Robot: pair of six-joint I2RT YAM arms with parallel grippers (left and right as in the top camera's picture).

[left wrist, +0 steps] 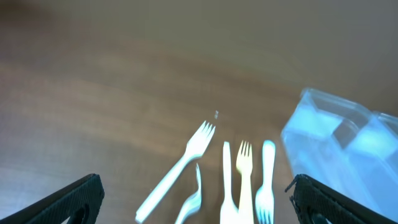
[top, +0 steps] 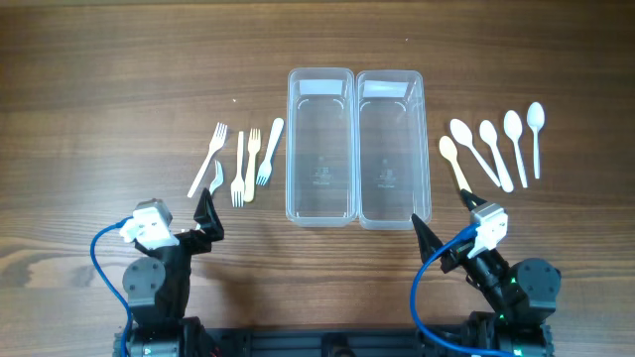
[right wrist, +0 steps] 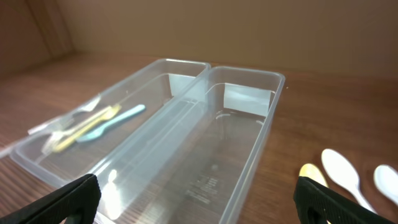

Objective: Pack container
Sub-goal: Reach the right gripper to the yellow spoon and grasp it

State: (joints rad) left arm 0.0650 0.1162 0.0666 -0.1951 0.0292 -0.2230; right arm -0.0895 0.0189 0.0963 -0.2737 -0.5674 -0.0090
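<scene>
Two clear plastic containers stand side by side at the table's middle, the left one and the right one, both empty. Several white and cream forks lie left of them. Several white and cream spoons lie to the right. My left gripper is open and empty, just below the forks. My right gripper is open and empty, at the near end of the right container, with spoons to its right.
The wooden table carries nothing else. Blue cables loop beside both arm bases at the near edge.
</scene>
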